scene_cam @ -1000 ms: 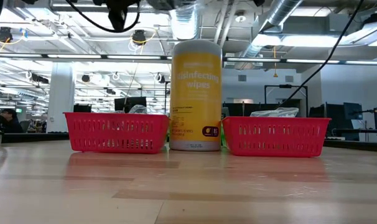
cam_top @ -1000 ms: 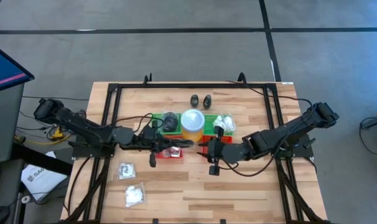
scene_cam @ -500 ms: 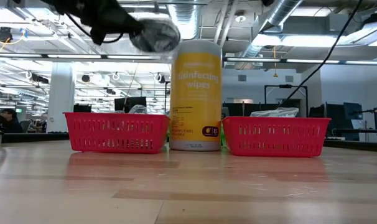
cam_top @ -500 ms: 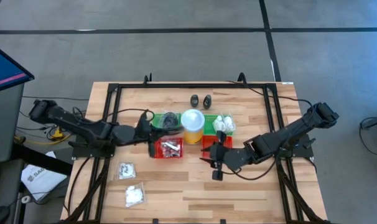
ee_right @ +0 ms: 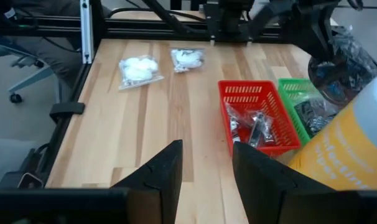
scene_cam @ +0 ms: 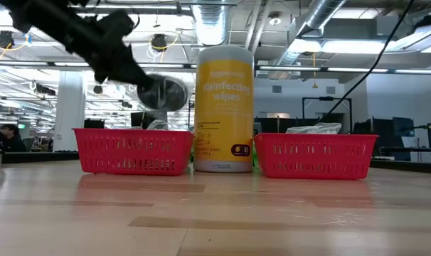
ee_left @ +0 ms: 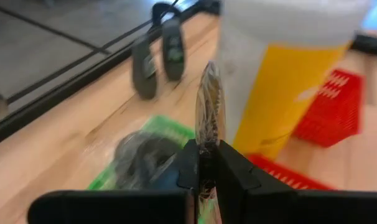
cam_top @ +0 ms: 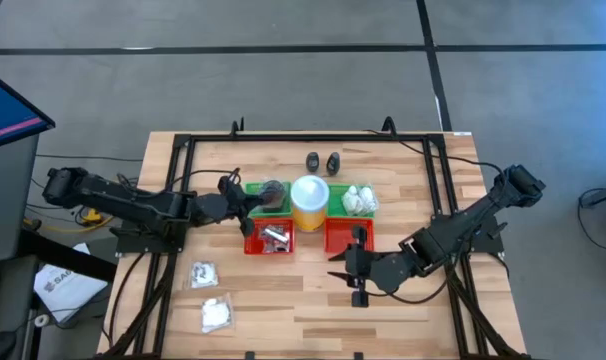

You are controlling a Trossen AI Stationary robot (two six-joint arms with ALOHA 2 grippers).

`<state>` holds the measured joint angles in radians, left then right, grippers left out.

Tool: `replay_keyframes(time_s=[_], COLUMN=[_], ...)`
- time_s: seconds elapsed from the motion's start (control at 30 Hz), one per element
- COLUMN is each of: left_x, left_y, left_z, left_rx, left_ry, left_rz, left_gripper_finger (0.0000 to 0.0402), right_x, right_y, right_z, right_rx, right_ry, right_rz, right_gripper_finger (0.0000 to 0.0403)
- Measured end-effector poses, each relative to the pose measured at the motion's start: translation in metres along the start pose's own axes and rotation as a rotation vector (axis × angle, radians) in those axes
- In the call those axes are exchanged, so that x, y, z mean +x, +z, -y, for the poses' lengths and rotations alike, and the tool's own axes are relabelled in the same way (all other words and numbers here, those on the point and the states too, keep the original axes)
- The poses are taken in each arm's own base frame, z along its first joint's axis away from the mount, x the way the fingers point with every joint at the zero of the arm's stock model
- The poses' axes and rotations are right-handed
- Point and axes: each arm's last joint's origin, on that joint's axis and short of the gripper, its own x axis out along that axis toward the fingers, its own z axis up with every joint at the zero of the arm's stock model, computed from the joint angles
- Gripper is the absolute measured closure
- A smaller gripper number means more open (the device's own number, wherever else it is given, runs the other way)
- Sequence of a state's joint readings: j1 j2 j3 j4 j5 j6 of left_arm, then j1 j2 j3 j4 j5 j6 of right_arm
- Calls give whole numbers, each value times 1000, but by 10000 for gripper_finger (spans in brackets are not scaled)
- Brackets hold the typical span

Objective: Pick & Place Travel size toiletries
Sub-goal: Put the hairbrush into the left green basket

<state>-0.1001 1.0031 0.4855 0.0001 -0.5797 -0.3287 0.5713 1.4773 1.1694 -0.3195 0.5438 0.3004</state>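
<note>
My left gripper (cam_top: 249,196) is shut on a clear-wrapped dark grey round pad (scene_cam: 162,92), which hangs above the left green tray (ee_left: 176,127) where more dark pads (ee_left: 139,163) lie. My right gripper (cam_top: 355,272) hovers open over bare table, just near of the right red tray (cam_top: 340,236). Silvery tubes (ee_right: 254,124) lie in the left red tray (cam_top: 270,238). White lumpy packets (cam_top: 358,200) fill the right green tray. Two more packets (cam_top: 203,272) (cam_top: 217,314) lie flat at the near left. Two tiny black bottles (cam_top: 323,161) stand near the far edge. My left gripper pinches the wrapped pad's edge (ee_left: 207,144) between its two fingers. The pad sticks out past the fingertips, seen edge-on in the left wrist view. The fingers come from the table's left, slanting a little downward. The pad is clear of the tray beneath it.
A yellow wipes cylinder with a white top (cam_top: 310,198) stands upright between the trays, right beside the held pad. A black frame (cam_top: 183,150) runs around the work area. Bare wood lies along the near edge (cam_top: 313,320).
My left gripper, still shut on the pad, has drawn back from over the left red tray toward the far left, to above the left green tray. It has sunk and tipped from steep toward level. My right gripper has moved toward the near edge, staying open.
</note>
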Motion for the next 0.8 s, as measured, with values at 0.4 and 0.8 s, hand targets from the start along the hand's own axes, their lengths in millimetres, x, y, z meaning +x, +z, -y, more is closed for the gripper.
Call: replay_keyframes(time_s=[0.4, 0.8], left_x=[12, 18], left_y=[-26, -42], left_z=[-20, -32], left_rx=[-16, -23], left_ry=[27, -47], left_rz=[-41, -14], left_gripper_finger=[385, 385], right_x=[-2, -2], right_y=[-1, -2], right_z=[-3, -2], right_rx=[-6, 0], right_ry=[8, 4], right_rz=[-1, -14], right_gripper_finger=[280, 280])
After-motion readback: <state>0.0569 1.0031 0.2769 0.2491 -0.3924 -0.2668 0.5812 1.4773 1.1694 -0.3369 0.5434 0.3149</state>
